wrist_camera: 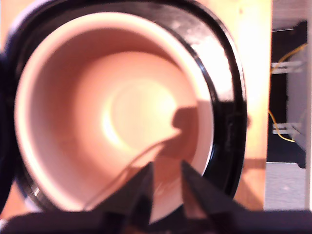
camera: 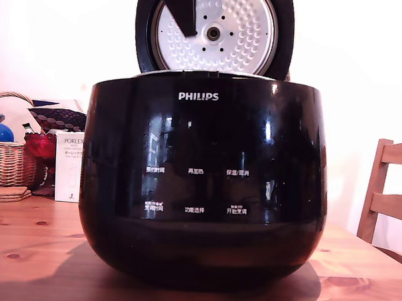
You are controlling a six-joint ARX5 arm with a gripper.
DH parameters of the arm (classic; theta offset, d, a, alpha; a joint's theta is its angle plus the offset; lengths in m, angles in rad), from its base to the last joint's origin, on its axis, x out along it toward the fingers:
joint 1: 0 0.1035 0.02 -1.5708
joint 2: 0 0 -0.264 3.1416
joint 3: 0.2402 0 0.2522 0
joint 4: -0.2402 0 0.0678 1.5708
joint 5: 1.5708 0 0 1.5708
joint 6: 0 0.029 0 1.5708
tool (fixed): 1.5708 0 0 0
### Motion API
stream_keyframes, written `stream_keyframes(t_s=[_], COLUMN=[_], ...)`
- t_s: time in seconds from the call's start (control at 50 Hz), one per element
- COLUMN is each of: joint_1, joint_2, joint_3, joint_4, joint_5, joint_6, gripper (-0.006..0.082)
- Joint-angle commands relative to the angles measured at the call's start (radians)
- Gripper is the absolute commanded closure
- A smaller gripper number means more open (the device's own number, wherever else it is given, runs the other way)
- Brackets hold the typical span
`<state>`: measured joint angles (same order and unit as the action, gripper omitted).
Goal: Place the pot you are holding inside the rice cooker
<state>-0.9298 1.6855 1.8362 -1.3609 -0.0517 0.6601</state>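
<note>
Dark end effector (wrist_camera: 166,187) fingers apart above round pot (wrist_camera: 97,122), clear of its rim | pot seated within glossy black rice cooker (camera: 203,184), directly beneath

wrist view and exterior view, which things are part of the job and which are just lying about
Job: round pot, pinkish inside; glossy black Philips rice cooker, lid open; black two-fingered gripper.
Lying about: woven wicker basket; white cardboard box; brown wooden chair.
</note>
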Motion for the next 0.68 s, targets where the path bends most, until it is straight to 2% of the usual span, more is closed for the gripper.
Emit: stream_keyframes(t_s=[0.0, 0.12, 0.14, 0.26, 0.28, 0.66], joint_1=[0.022, 0.067, 0.077, 0.149, 0.163, 0.444], joint_2=[-0.034, -0.050, -0.051, -0.064, -0.065, -0.090], joint_3=[0.003, 0.003, 0.003, 0.003, 0.003, 0.003], joint_4=[0.002, 0.001, 0.001, 0.001, 0.001, 0.000], joint_5=[-0.011, -0.043, -0.052, -0.104, -0.110, -0.155], joint_6=[-0.007, -0.007, -0.172, -0.214, -0.247, -0.277], gripper=[0.0794, 0.0787, 0.0787, 0.0787, 0.0787, 0.0787])
